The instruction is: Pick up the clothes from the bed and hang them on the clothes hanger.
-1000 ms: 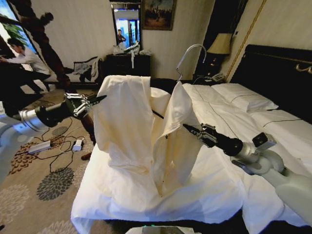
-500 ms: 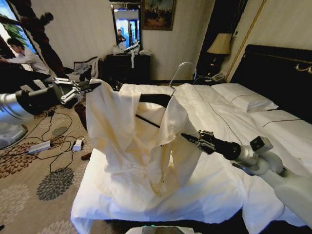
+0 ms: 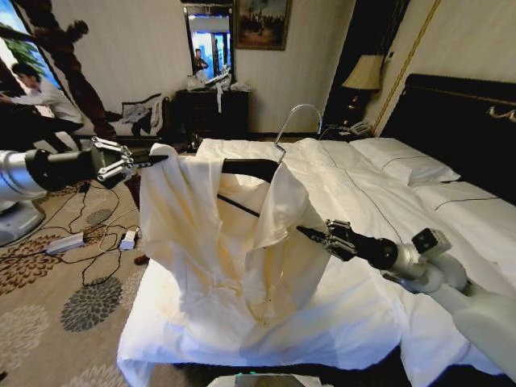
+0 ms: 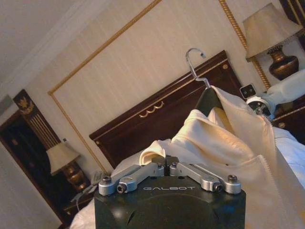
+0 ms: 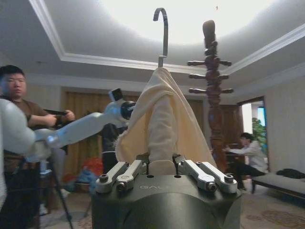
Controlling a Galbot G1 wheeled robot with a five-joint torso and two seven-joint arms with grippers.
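Observation:
The cream clothes (image 3: 218,242) hang draped over the clothes hanger above the foot of the bed (image 3: 387,189). The hanger's silver hook (image 3: 295,114) points up, and one dark shoulder arm (image 3: 250,167) shows at the open collar. My left gripper (image 3: 155,159) is shut on the shirt's shoulder at its left end. My right gripper (image 3: 310,234) is shut on the fabric at the right shoulder. In the left wrist view the fingers (image 4: 143,172) pinch cream cloth, with the hook (image 4: 193,59) beyond. In the right wrist view the shirt (image 5: 162,124) rises from the shut gripper (image 5: 162,168) to the hook (image 5: 163,28).
A tall dark turned-wood stand (image 3: 68,60) rises at the far left, seen too in the right wrist view (image 5: 209,71). Cables and a power strip (image 3: 66,243) lie on the patterned carpet. A dresser (image 3: 211,109), a bedside lamp (image 3: 364,74) and the dark headboard (image 3: 451,113) stand behind.
My left gripper has moved only slightly. The hanger has sunk and tilted more level, its dark arm now shows, and the right gripper has dropped slightly.

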